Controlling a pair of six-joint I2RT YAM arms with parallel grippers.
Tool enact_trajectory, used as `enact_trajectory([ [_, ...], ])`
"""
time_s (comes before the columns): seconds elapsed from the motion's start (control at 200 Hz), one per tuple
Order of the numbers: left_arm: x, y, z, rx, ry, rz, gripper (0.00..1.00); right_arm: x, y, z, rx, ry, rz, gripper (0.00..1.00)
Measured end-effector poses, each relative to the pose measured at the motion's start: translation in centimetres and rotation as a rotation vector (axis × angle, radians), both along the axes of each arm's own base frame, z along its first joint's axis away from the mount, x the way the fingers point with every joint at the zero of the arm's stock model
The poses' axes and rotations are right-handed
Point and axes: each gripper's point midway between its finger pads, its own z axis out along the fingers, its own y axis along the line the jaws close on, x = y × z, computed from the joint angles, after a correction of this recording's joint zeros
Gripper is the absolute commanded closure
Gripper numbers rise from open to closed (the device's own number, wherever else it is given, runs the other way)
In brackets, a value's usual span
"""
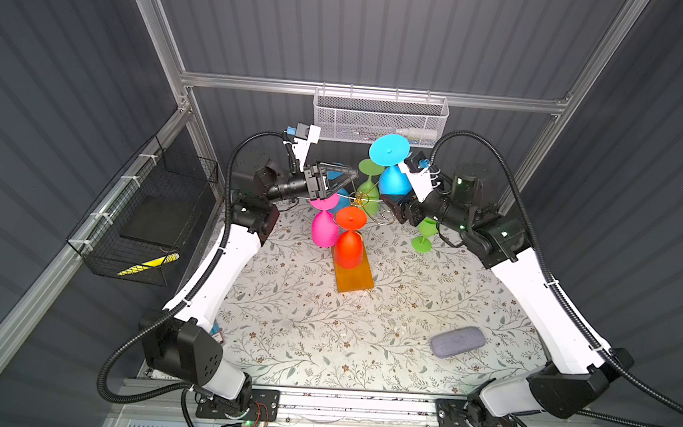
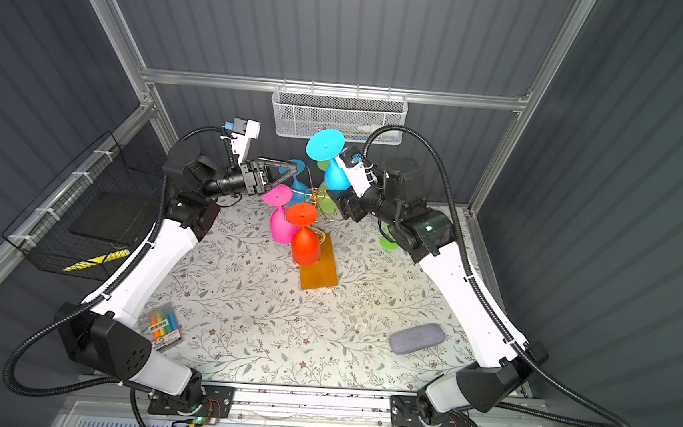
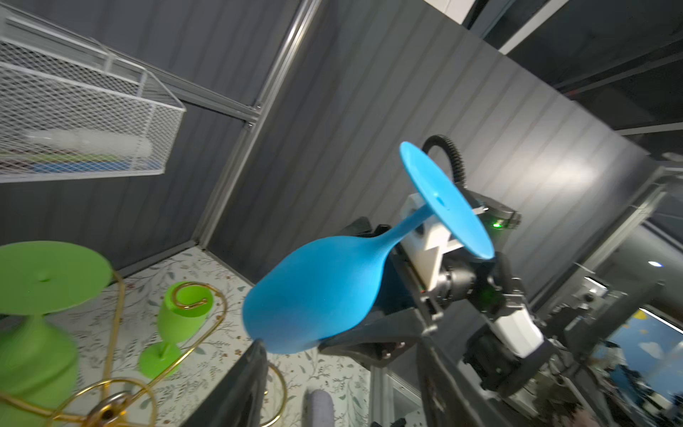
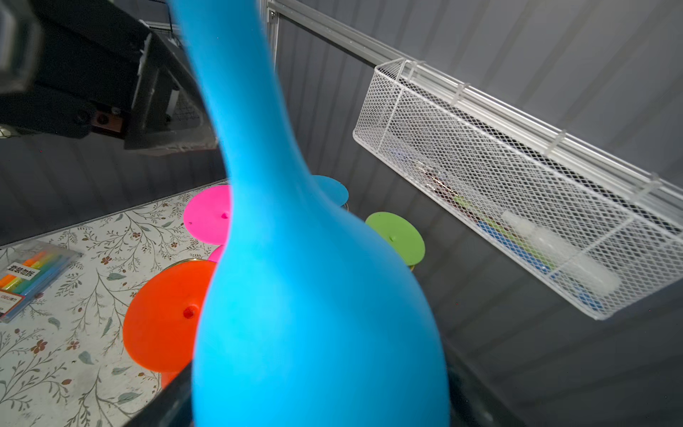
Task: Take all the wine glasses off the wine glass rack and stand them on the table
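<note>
The left pincer (image 1: 349,175) reaches in above the table (image 1: 302,324) from the left. Its fingers are spread and nothing sits between them. In both top views its tips lie over the back of the rack (image 1: 355,280), and a second blue glass (image 2: 299,188) on the rack shows behind them. A pink glass (image 1: 324,230), an orange glass (image 1: 348,248) and a green glass (image 1: 368,191) hang bowl-down from the rack's gold arms near the table's middle.

Just right of the rack's top and behind it, the wine glass (image 1: 392,179) is up in the air, clear of the gold wire, with its foot up and bowl down. It is to the right of the left pincer and apart from it; the green glass's foot lies between them in both top views. The right pincer (image 1: 395,194) comes in from the right and pinches the wine glass by its bowl, with a dark finger on either side.

Under the right arm a small green glass (image 1: 423,235) stands upright on the table. A grey case (image 1: 458,341) lies near the front right.
</note>
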Motion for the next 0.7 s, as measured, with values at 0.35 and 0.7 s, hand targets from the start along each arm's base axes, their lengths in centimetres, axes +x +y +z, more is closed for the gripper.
enact_trajectory([
  [0.35,0.8,1.4,-1.8,0.214,-0.582,0.393,0.38,-2.4,-2.3,0.6,-0.029,0.150,-0.082,0.38],
  [0.7,1.3,-1.8,-4.3,0.351,-0.926,0.402,0.44,-2.3,-2.3,-3.5,-0.130,0.326,-0.120,0.40],
])
